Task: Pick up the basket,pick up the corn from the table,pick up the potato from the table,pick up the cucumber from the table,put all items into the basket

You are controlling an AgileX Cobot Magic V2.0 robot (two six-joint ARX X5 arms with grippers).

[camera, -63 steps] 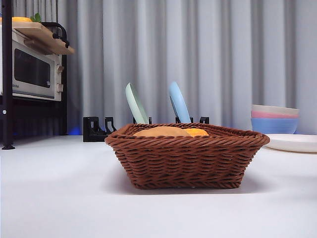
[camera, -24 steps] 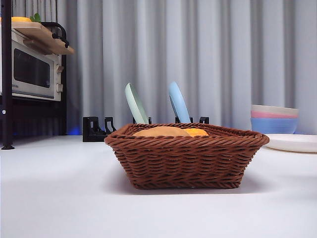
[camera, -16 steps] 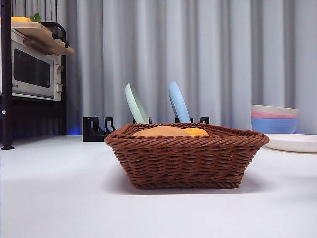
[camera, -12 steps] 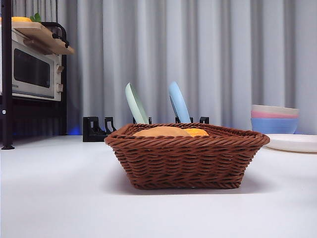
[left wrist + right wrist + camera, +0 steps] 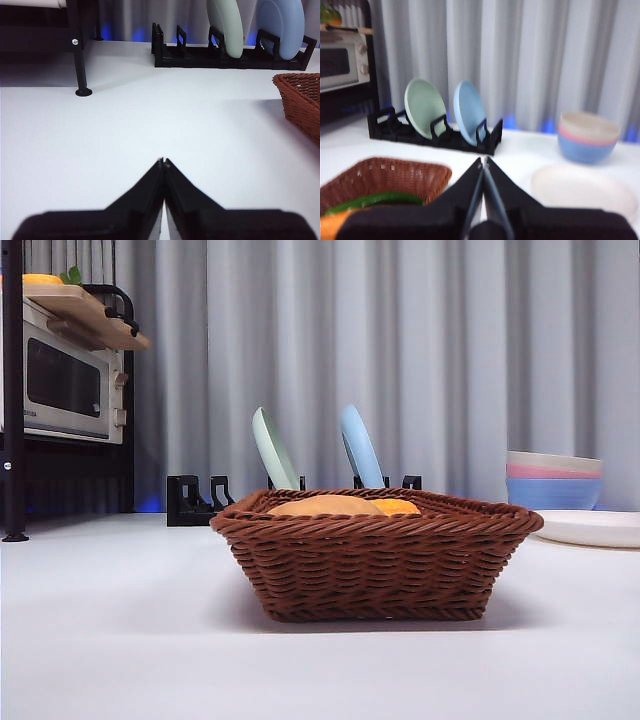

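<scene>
Two grippers, both w/ jaws pressed together, holding nothing. Left gripper (image 5: 163, 161) hangs over bare table (image 5: 125, 130), well apart from basket (image 5: 302, 102). Right gripper (image 5: 483, 160) sits above and just beside basket (image 5: 385, 182). Basket (image 5: 378, 558) rests on table (image 5: 120, 640), approx. centre. Inside: potato (image 5: 325, 506) and corn (image 5: 400, 507) show above rim; cucumber (image 5: 372, 201) lies across interior, an orange item beside it. Plate rack (image 5: 290, 485) behind.

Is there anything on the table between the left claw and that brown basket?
No. In the left wrist view, only bare white table lies between the shut left gripper and the basket.
</scene>
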